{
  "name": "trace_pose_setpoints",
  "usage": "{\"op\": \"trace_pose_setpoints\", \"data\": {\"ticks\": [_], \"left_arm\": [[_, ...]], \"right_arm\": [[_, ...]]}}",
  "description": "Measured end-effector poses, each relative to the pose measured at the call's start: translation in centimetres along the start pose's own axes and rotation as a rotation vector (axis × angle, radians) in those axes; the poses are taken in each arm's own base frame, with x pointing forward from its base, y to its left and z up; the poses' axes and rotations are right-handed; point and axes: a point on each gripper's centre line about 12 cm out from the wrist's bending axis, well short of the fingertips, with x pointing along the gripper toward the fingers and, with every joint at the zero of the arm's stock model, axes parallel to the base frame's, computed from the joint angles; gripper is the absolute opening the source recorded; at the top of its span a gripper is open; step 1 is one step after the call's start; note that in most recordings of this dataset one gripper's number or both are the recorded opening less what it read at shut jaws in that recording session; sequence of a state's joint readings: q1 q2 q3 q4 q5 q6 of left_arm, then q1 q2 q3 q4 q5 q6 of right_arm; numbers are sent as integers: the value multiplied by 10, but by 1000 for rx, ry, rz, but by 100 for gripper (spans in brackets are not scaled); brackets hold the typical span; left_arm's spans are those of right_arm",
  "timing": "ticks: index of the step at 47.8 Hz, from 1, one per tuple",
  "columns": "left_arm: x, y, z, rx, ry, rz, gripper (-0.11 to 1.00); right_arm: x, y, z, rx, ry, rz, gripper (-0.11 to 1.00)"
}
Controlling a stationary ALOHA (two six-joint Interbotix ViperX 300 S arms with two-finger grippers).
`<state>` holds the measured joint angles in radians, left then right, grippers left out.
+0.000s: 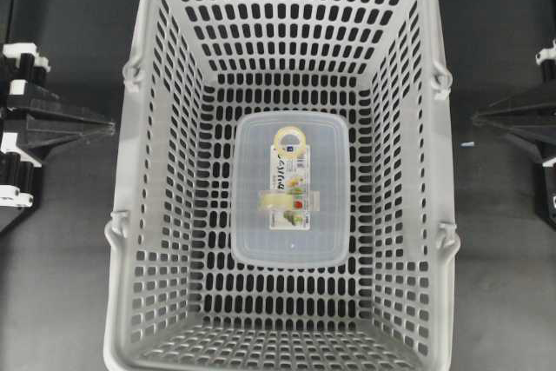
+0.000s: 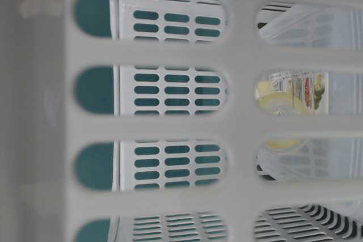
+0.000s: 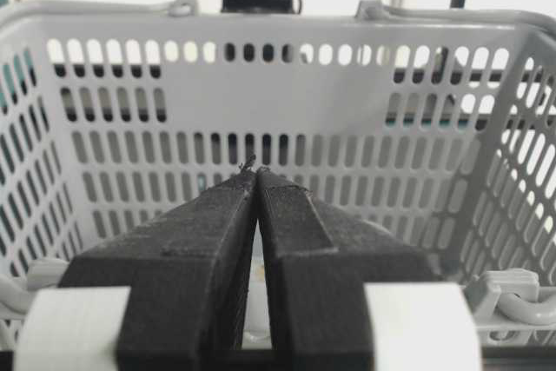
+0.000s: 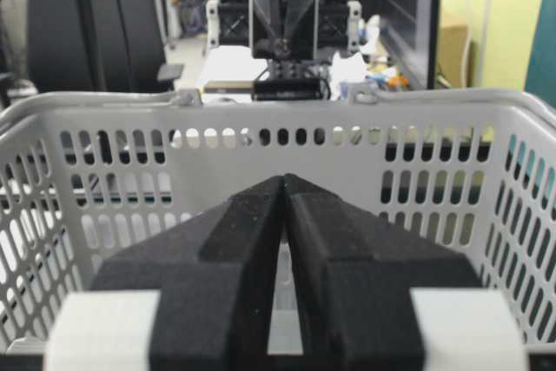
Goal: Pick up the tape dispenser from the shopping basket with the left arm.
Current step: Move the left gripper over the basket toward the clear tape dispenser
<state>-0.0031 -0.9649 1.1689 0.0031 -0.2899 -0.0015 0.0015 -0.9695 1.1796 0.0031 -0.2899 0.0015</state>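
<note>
tape dispenser (image 1: 289, 188): lies on lid of clear food container, about centre of basket, container's long axis running 12–6 in overhead view. Container's clear lid up, pale yellow tape ring on it toward 12, container's white label strip down the middle. Nothing on top of dispenser, nothing gripping it.
shopping basket (image 1: 130, 171): grey, slotted walls all round, deep; dispenser sits well clear of every wall. Handle pivots on rim at approx 9 and 3.
left tool (image 3: 254, 182): fingers pressed together tip to tip, holding nothing. Parked outside basket at 9 o'clock, pointing at its wall, level w/ upper part of basket.
right tool (image 4: 284, 187): also closed, empty, outside basket at 3 o'clock. Not needed for this job; best left parked.
bench (image 1: 61, 284): dark, carries the basket between the two arms.
step in hand: approach not yet begun, so task at its very start, by my read.
how to do it well: lift left tool above rim first, don't drive through wall. Spread fingers wide before descent. Come down near-vertical over dispenser's middle.
grip choice: prob. across the small dispenser itself, not the container under it.
risks: smooth clear plastic may slip; low flat body means fingertips must reach nearly to container lid.
</note>
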Motion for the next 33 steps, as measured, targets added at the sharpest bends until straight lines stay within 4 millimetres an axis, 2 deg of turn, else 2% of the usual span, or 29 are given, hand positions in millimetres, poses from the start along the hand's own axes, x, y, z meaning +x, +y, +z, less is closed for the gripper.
{"op": "trace_pose_setpoints", "data": {"ticks": [3, 6, 14, 22, 33], "left_arm": [[1, -1, 2, -2, 11, -4, 2], [7, -2, 14, -13, 32, -10, 0], [29, -5, 36, -32, 177, -19, 0], [64, -12, 45, -27, 388, -34, 0], [124, -21, 36, -16, 661, -39, 0]], "right_arm": [[0, 0, 0, 3, 0, 0, 6], [0, 0, -1, 14, 6, 0, -1], [0, 0, -3, 17, 28, -1, -1], [-1, 0, -4, 18, 32, 0, -1], [-1, 0, -6, 20, 57, 0, 2]]}}
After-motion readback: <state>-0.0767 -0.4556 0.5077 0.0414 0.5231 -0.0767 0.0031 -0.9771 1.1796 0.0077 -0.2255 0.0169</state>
